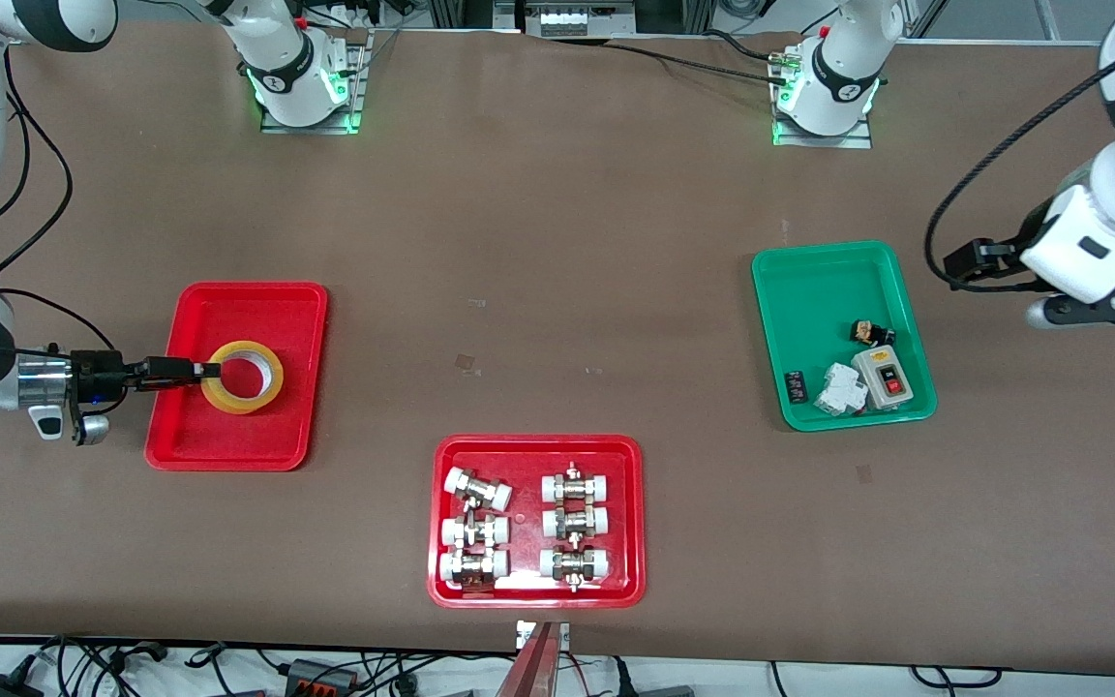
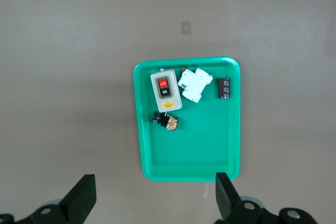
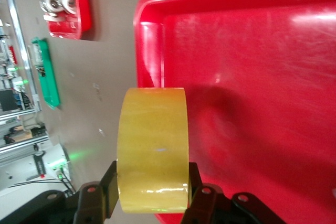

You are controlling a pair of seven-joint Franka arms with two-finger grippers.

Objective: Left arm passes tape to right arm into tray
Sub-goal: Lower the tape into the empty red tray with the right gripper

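Observation:
The tape (image 1: 244, 376) is a translucent yellow roll held tilted, ring opening slanting up, low over the plain red tray (image 1: 219, 436) toward the right arm's end of the table. My right gripper (image 1: 204, 371) reaches in at a slant from the tray's outer side and is shut on the roll's wall. In the right wrist view the tape (image 3: 153, 148) sits clamped between both fingers (image 3: 197, 187), over the tray's floor (image 3: 262, 77) near its rim. I cannot tell whether the roll touches the floor. My left gripper (image 1: 1099, 308) is open and empty (image 2: 155, 198), high beside the green tray.
A green tray (image 1: 809, 290) with a switch box and small electrical parts lies toward the left arm's end, also in the left wrist view (image 2: 199, 150). A red tray (image 1: 635, 523) of pipe fittings sits mid-table, nearest the front camera.

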